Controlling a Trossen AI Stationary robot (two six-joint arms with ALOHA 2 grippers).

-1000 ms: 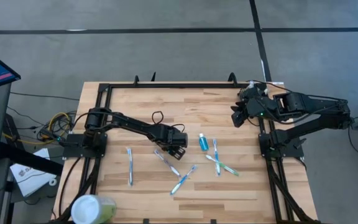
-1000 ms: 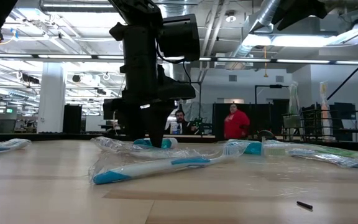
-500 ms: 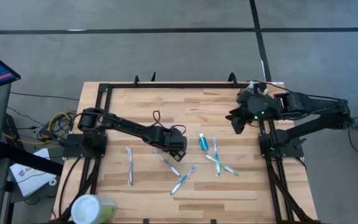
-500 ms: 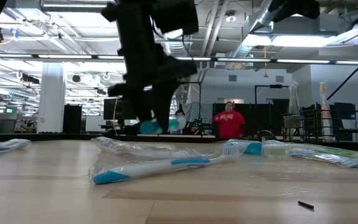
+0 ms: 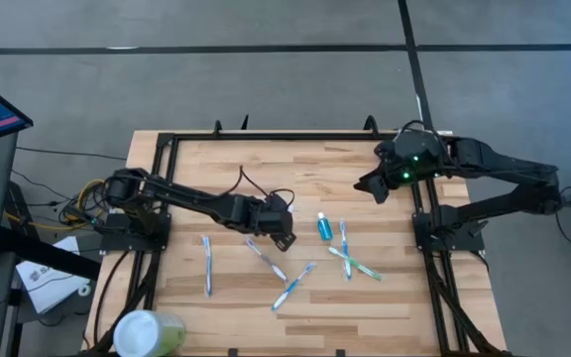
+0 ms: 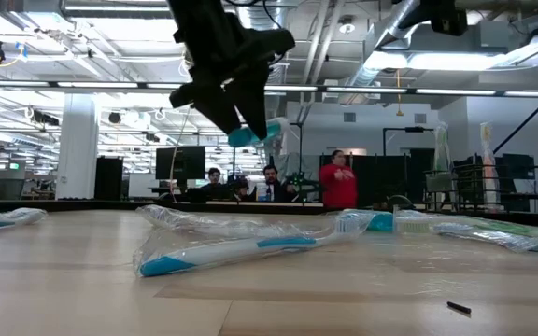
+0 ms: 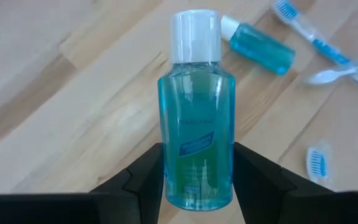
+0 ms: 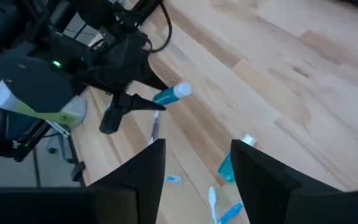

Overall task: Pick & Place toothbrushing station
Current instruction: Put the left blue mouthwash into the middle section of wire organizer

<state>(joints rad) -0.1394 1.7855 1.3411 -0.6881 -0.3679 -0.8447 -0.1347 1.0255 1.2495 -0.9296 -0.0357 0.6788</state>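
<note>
Over wooden table [image 5: 216, 159], one green cup [image 5: 147, 333] parked near left; left gripper [image 5: 280, 220] at centre, clamped on one blue mouthwash bottle [image 7: 196, 124], held clear of boards, likely for carrying; right gripper [image 5: 370, 186] hovering far right, jaws apart, empty; second bottle [image 5: 323, 227] and five toothbrushes [image 5: 207, 265] lying loose; one black toothbrushing station in sight

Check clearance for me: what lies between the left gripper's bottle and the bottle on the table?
Bare table only, in the high view, between left gripper's held bottle and lying bottle.
</note>
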